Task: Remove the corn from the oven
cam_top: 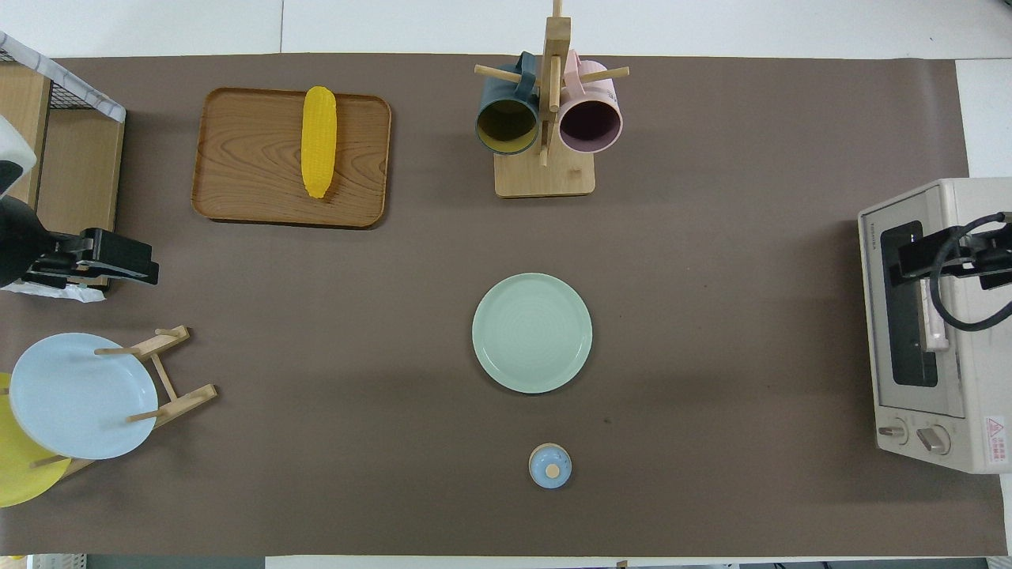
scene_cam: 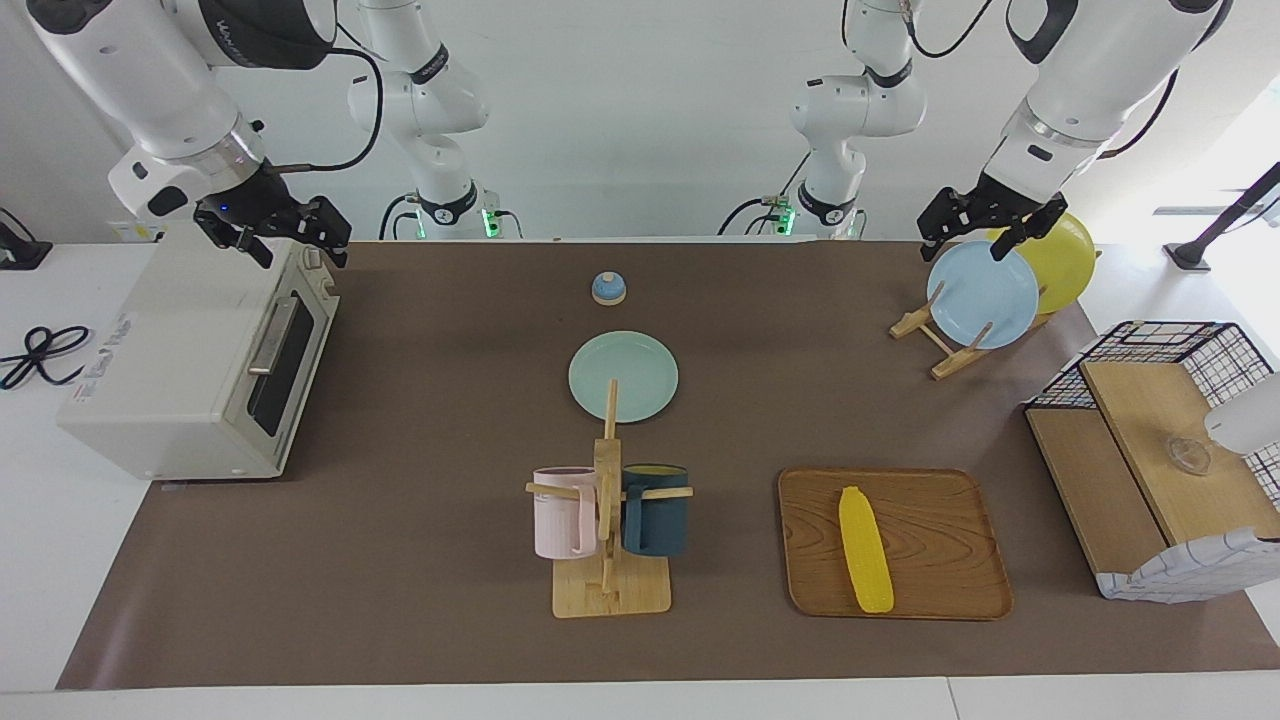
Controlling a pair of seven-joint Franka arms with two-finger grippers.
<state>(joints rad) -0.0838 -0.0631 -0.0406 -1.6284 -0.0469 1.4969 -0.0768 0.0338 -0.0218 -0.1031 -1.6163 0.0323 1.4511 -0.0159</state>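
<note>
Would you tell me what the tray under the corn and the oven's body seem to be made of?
The tray looks like wood or wood veneer, showing brown grain. The oven body looks like off-white painted metal, smooth and matte, though plastic is possible.

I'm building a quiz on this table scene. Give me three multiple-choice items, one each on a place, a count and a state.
1. Where does the corn lie?
A. in the oven
B. on the wooden tray
C. on the green plate

2. How many mugs hang on the mug stand?
A. one
B. two
C. three

3. How is the oven door?
A. closed
B. wide open
C. taken off

Answers:
1 B: the cob rests crosswise on the wooden tray, toward the left arm's end of the table.
2 B: a pink mug and a dark blue mug hang there.
3 A: the glass door stands flush with the oven's front.
</note>
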